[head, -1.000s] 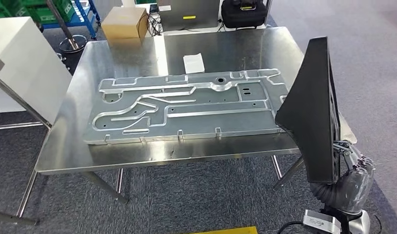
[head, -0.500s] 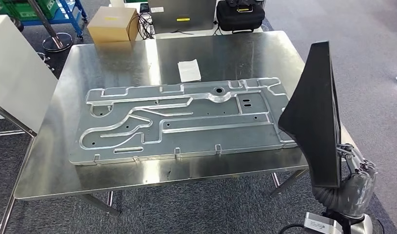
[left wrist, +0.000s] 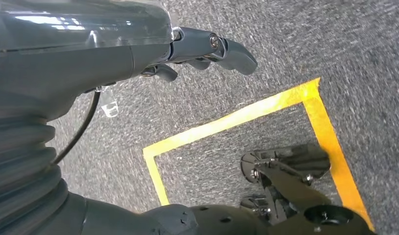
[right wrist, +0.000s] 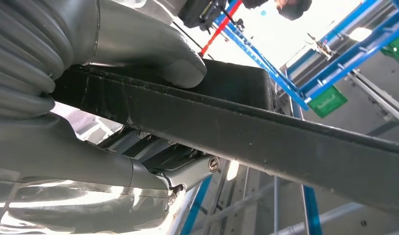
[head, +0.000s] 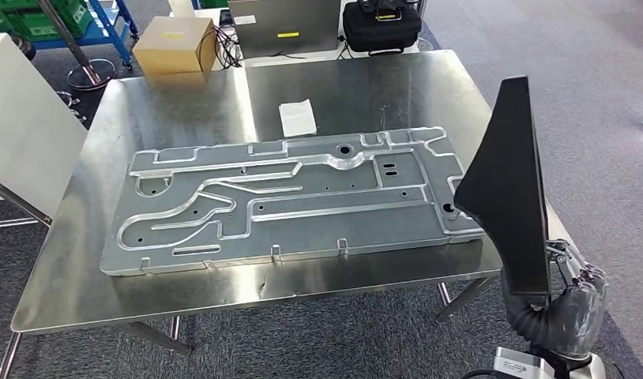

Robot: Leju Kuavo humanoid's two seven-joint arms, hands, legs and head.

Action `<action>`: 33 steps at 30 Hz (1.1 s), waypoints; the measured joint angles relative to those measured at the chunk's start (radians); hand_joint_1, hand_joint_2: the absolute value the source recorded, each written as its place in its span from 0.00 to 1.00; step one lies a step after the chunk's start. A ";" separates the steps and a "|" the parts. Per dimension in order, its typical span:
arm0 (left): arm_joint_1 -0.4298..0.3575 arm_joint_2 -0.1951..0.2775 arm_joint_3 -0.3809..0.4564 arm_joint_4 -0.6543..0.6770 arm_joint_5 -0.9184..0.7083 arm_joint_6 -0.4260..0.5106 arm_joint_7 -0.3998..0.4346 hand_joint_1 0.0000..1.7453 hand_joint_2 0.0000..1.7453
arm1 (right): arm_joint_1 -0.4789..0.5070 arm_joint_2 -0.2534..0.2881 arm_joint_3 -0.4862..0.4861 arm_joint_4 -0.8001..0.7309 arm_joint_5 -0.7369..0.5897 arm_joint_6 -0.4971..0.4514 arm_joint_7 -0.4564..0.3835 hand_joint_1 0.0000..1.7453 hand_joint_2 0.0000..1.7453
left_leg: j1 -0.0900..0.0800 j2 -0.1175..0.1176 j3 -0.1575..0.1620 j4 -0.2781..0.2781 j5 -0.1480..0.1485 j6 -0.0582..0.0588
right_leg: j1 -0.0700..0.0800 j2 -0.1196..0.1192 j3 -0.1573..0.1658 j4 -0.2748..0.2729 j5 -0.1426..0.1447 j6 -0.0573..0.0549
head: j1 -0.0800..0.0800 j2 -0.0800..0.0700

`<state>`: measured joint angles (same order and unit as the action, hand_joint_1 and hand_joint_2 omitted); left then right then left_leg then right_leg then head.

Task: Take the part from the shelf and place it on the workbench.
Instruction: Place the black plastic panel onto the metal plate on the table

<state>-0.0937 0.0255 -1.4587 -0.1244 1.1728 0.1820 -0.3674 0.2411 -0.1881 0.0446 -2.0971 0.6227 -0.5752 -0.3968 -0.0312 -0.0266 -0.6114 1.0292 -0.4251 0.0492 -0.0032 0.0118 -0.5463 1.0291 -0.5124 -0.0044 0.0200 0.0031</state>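
Black part (head: 508, 189) upright in right hand (head: 575, 296) — beside steel workbench (head: 366, 87).

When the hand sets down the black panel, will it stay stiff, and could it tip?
The black panel probably stays stiff: gripped at its lower end by the right hand, it stands upright without sagging. It looks thin and tall, so released on edge it would likely tip.

a metal plate (head: 287, 201) lies across the middle of the tabletop (head: 58, 292), a paper slip (head: 297, 118) behind it. the part (head: 508, 197) stands upright off the tabletop's right edge. a box (head: 174, 44) sits behind the table.
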 joint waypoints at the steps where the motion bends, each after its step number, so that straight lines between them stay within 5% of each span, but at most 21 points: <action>1: 0.000 0.000 0.001 0.000 0.003 0.000 0.001 0.00 1.00 | 0.001 0.000 -0.001 0.000 0.001 0.004 0.000 1.00 1.00 | 0.000 0.000 0.000 0.000 0.000 -0.001 | 0.000 0.000 0.000 0.000 0.000 0.000 | 0.000 0.000; 5: 0.000 0.001 0.009 0.000 0.019 -0.013 0.004 0.00 1.00 | 0.001 0.000 -0.006 0.000 0.005 0.013 0.004 1.00 1.00 | -0.001 0.000 0.000 0.000 -0.003 -0.002 | -0.001 0.000 0.001 -0.003 -0.001 0.001 | 0.000 0.000; 8: -0.001 0.003 0.015 0.000 0.026 -0.015 0.005 0.00 1.00 | 0.000 0.000 -0.006 0.001 0.012 0.016 0.006 1.00 1.00 | 0.003 0.002 0.019 -0.029 0.000 0.013 | -0.002 -0.002 0.010 -0.008 -0.004 0.012 | 0.000 0.000; 10: -0.001 0.003 0.016 0.000 0.028 -0.015 0.005 0.00 1.00 | -0.001 0.000 -0.006 0.002 0.014 0.017 0.007 1.00 1.00 | 0.009 0.005 0.038 -0.053 0.010 0.017 | -0.002 -0.004 -0.013 0.053 -0.040 0.018 | 0.002 0.000; 13: 0.000 0.003 0.016 0.000 0.029 -0.015 0.006 0.00 1.00 | 0.000 0.000 -0.006 0.006 0.015 0.018 0.009 1.00 1.00 | 0.011 0.008 0.042 -0.052 0.006 0.016 | -0.012 -0.006 -0.112 0.225 -0.113 0.031 | 0.002 0.000; 15: 0.001 0.003 0.016 0.000 0.029 -0.015 0.006 0.00 1.00 | 0.000 0.000 -0.006 0.008 0.015 0.020 0.009 1.00 1.00 | 0.014 0.008 0.044 -0.045 -0.002 0.009 | -0.020 -0.007 -0.123 0.224 -0.081 0.039 | 0.002 0.000; 17: 0.001 0.003 0.016 0.000 0.029 -0.015 0.006 0.00 1.00 | 0.000 0.000 -0.006 0.009 0.016 0.022 0.009 1.00 1.00 | 0.019 0.006 0.046 -0.029 -0.016 -0.003 | -0.027 -0.008 -0.070 0.106 -0.010 0.044 | 0.002 0.000; 19: 0.001 0.005 0.016 0.000 0.029 -0.014 0.006 0.00 1.00 | 0.000 0.000 -0.006 0.011 0.016 0.022 0.009 1.00 1.00 | 0.020 0.005 0.045 -0.010 -0.031 -0.018 | -0.025 -0.006 -0.031 0.020 0.024 0.037 | 0.003 0.000; 24: 0.001 0.006 0.017 0.000 0.029 -0.014 0.007 0.00 1.00 | 0.000 0.000 -0.006 0.013 0.015 0.022 0.010 1.00 1.00 | 0.022 0.007 0.037 0.021 -0.058 -0.044 | -0.021 -0.004 -0.023 0.010 0.018 -0.001 | -0.002 0.000; 27: -0.001 0.006 0.017 0.000 0.031 -0.012 0.009 0.00 1.00 | 0.001 0.001 -0.006 0.014 0.016 0.022 0.010 1.00 1.00 | 0.028 0.016 -0.043 0.185 -0.135 -0.059 | -0.020 -0.009 -0.014 0.008 0.011 -0.014 | -0.009 0.000; 29: 0.002 0.007 0.016 0.000 0.032 -0.011 0.011 0.00 1.00 | 0.002 0.001 -0.006 0.016 0.016 0.022 0.010 1.00 1.00 | 0.030 0.018 -0.104 0.282 -0.154 -0.061 | -0.017 -0.009 -0.008 0.008 0.005 -0.017 | -0.010 0.000; 31: 0.003 0.007 0.016 0.000 0.033 -0.011 0.011 0.00 1.00 | 0.002 0.001 -0.006 0.017 0.018 0.022 0.010 1.00 1.00 | 0.030 0.019 -0.098 0.239 -0.098 -0.054 | -0.014 -0.009 0.005 0.008 -0.004 -0.016 | -0.010 0.000; 33: 0.003 0.008 0.016 0.001 0.035 -0.011 0.011 0.00 1.00 | 0.002 0.001 -0.006 0.018 0.020 0.022 0.010 1.00 1.00 | 0.025 0.019 -0.043 0.106 -0.022 -0.037 | -0.011 -0.009 0.019 0.007 -0.015 -0.014 | -0.008 0.000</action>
<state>-0.0905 0.0339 -1.4424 -0.1238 1.2074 0.1713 -0.3563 0.2432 -0.1869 0.0389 -2.0793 0.6427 -0.5531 -0.3868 -0.0067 -0.0078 -0.6544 1.1348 -0.4471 0.0122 -0.0146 0.0033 -0.5275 1.0359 -0.5271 -0.0186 0.0123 0.0030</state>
